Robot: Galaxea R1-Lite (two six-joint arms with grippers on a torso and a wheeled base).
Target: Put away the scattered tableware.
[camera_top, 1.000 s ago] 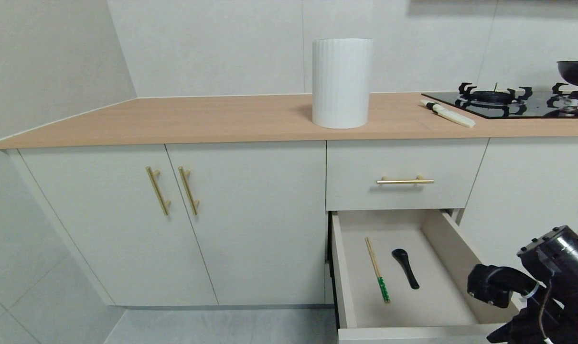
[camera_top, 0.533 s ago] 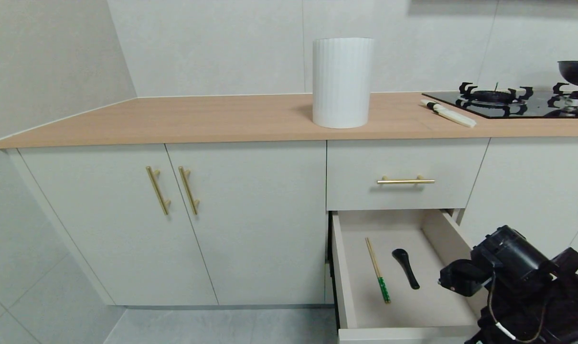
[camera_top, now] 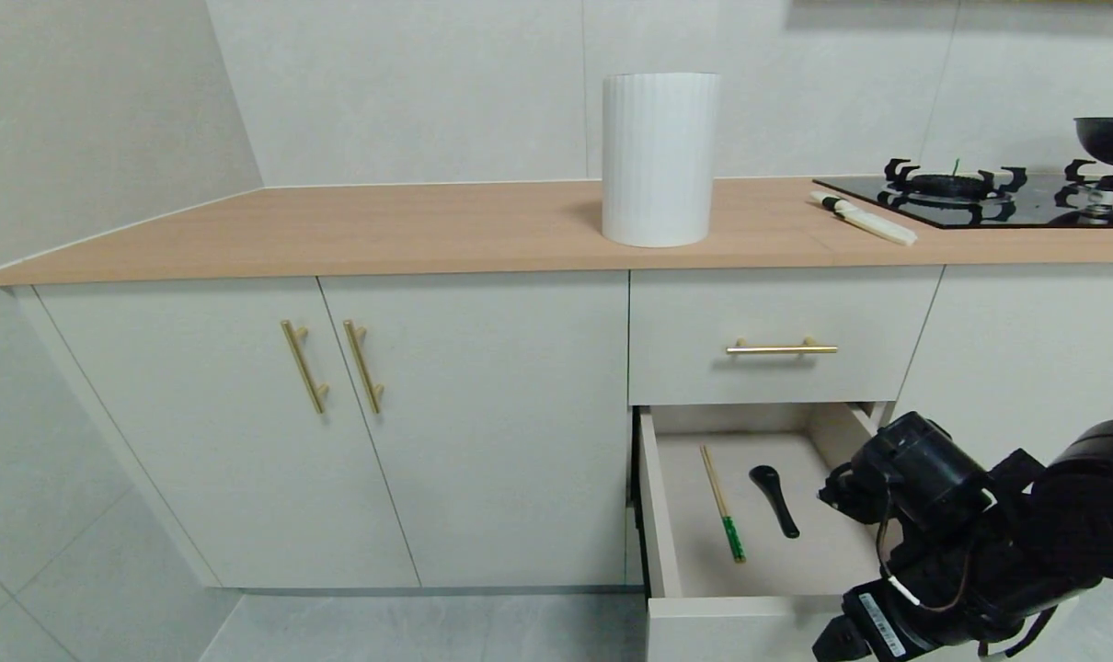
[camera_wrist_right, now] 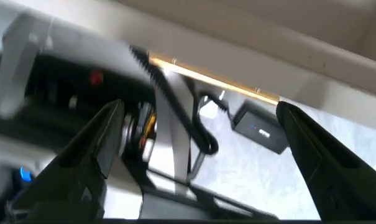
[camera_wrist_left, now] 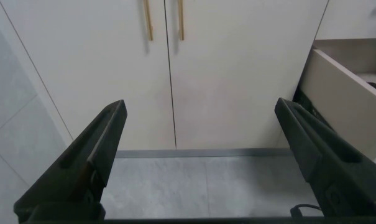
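Right gripper, fingers spread, hangs at the pale open drawer holding green-tipped wooden chopsticks and black spoon; push squarely, probably near its gold handle. Left gripper gapes too.

Open drawer under the counter, tableware inside.
The wooden chopsticks with green tips lie in the pale open lower drawer, just left of the black spoon and apart from it. Directly above is the closed drawer with a brass bar handle, and to the left the two-door cabinet. On the wooden countertop, the white ribbed cylinder stands left of the cream-handled utensil and the black gas hob.
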